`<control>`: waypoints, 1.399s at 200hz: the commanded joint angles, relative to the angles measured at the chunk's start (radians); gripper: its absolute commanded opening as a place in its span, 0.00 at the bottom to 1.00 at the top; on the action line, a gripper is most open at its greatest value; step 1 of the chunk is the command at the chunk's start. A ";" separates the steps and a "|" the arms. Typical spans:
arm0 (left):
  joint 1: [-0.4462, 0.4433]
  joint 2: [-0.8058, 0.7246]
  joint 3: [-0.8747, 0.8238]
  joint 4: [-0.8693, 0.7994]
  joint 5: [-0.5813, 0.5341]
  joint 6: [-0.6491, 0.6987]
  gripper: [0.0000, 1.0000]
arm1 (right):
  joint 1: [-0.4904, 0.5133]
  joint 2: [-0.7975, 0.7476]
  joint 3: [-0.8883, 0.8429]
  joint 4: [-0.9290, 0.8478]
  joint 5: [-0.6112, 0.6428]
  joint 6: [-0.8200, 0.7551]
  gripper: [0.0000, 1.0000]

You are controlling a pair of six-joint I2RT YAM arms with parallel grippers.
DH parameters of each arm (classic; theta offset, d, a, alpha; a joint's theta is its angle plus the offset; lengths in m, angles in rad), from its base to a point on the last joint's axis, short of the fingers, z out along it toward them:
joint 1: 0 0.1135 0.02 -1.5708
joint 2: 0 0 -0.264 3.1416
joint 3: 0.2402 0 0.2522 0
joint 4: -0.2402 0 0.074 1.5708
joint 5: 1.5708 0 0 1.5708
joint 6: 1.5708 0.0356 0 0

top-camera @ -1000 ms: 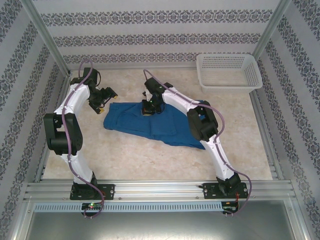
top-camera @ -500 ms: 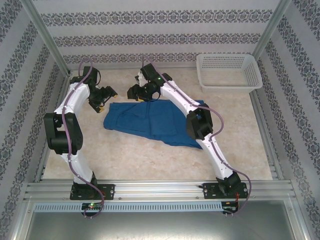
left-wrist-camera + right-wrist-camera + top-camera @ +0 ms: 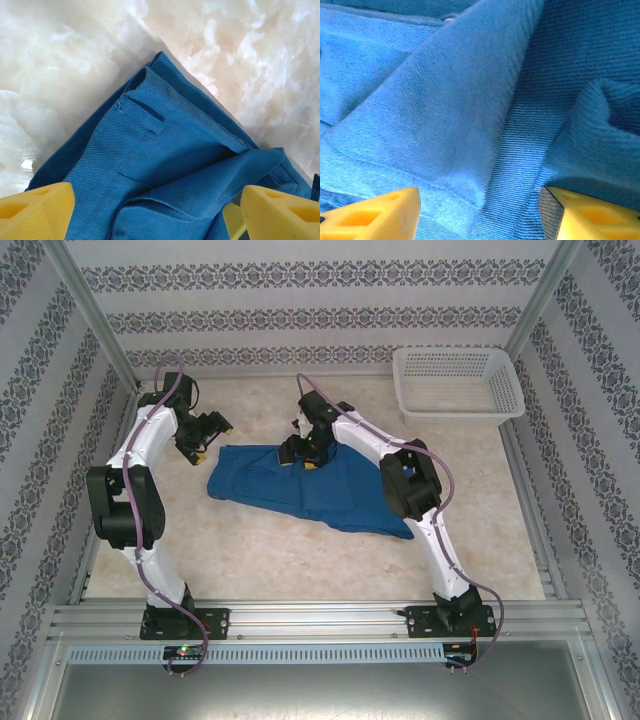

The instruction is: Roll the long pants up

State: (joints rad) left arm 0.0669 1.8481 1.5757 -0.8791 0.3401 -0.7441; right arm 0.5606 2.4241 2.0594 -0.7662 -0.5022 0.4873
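The long pants (image 3: 300,485) lie crumpled and partly folded across the middle of the table, royal blue. My right gripper (image 3: 303,454) hangs low over their back edge, open, its yellow fingers (image 3: 370,216) spread wide with folds of the cloth (image 3: 470,115) beneath them. My left gripper (image 3: 215,438) is also open, at the left end of the pants. In the left wrist view its gripper (image 3: 160,220) stands over the waistband corner with a belt loop (image 3: 145,107). Neither gripper holds the cloth.
A white mesh basket (image 3: 455,380) stands at the back right corner. Bare marble-patterned tabletop (image 3: 250,550) lies in front of the pants. Metal frame posts and patterned walls enclose the table.
The right gripper opened, swung back off the pants' rear edge, then came down over them again. The left arm has not moved.
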 commanded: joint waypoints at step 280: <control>0.028 -0.044 -0.008 -0.047 -0.009 0.028 0.86 | -0.138 -0.139 0.056 -0.180 0.078 -0.130 0.66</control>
State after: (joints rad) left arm 0.0750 1.8385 1.5757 -0.8955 0.3363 -0.7364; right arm 0.4736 2.5172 2.3615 -0.8143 -0.5728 0.5350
